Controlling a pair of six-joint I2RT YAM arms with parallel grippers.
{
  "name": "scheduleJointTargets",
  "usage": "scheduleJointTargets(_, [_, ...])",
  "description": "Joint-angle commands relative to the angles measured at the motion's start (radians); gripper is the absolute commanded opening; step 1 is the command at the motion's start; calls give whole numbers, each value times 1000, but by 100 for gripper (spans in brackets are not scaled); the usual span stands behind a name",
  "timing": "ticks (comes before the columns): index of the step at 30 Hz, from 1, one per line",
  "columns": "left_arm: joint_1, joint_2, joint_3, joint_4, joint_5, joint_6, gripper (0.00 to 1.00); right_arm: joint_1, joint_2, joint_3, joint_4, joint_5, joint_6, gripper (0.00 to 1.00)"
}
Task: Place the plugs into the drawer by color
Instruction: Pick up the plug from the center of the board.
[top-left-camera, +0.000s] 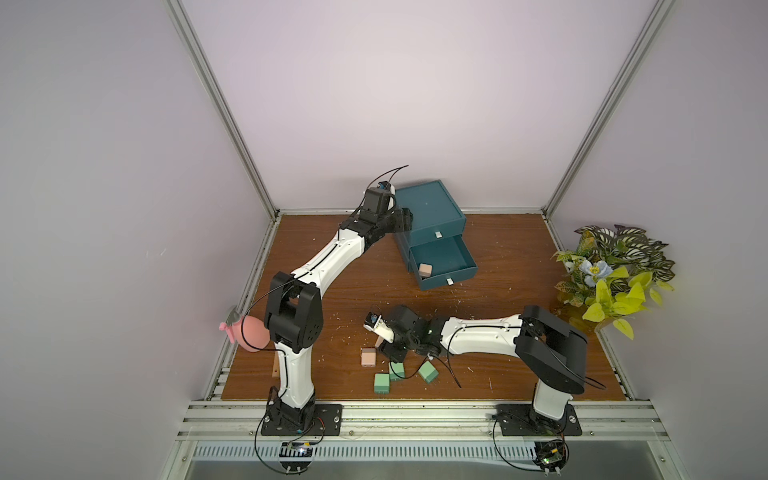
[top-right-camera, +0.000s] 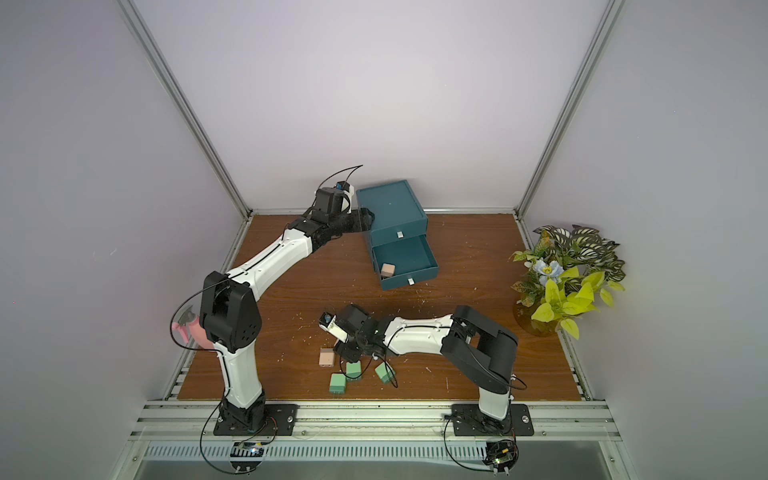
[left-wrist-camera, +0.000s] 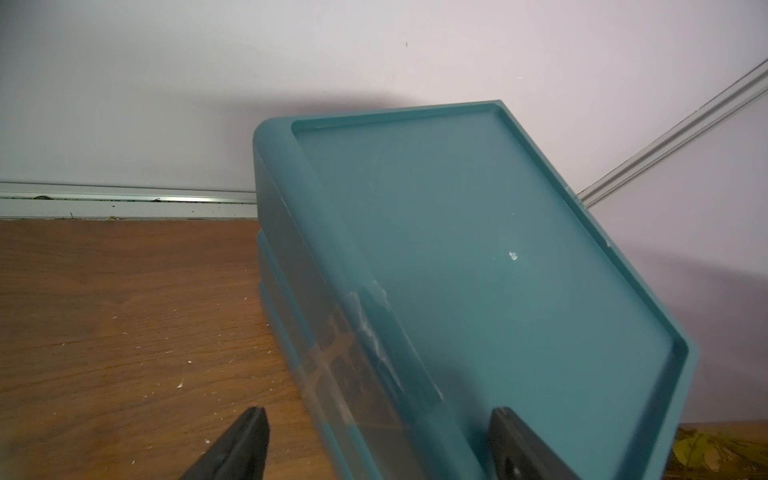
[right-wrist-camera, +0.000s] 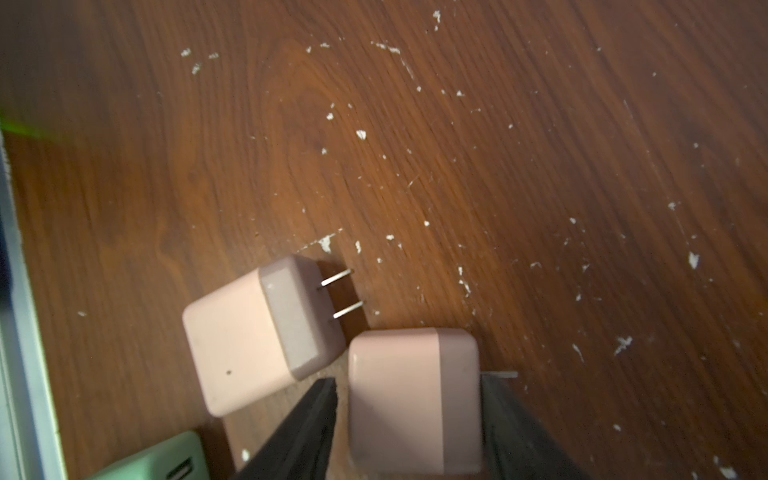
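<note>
Our right gripper (right-wrist-camera: 407, 380) straddles a peach plug (right-wrist-camera: 415, 415) on the table, jaws unclamped (a sliver of gap shows). Our left gripper (left-wrist-camera: 378, 411) stands parted across the teal cabinet's (left-wrist-camera: 478, 249) edge. We see another peach plug (top-left-camera: 425, 270) inside the pulled-out drawer (top-left-camera: 451, 251). The wooden table (top-left-camera: 519, 266) is white-flecked and the walls (top-left-camera: 374, 104) are lilac.

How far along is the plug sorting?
Done: one peach plug lies in the open drawer. In hand: right hand straddles a second peach plug, not clearly clamped; left hand is at the cabinet. Remaining: a third peach plug and three green plugs on the table. No blue plugs visible; the shut top drawer hides its contents.
</note>
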Motion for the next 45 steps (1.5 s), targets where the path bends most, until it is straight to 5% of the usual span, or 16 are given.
scheduleJointTargets(1, [-1,-8,-25,-79,-9,12,79,8,8,23,6,13,8,62])
scheduleJointTargets(32, [-3,-7,-25,-77,-16,12,79,-2,-123,116,-134,128,132,51])
scheduleJointTargets(45, [0,5,-14,-74,-15,12,79,-235,-318,212,-289,170,186,50])
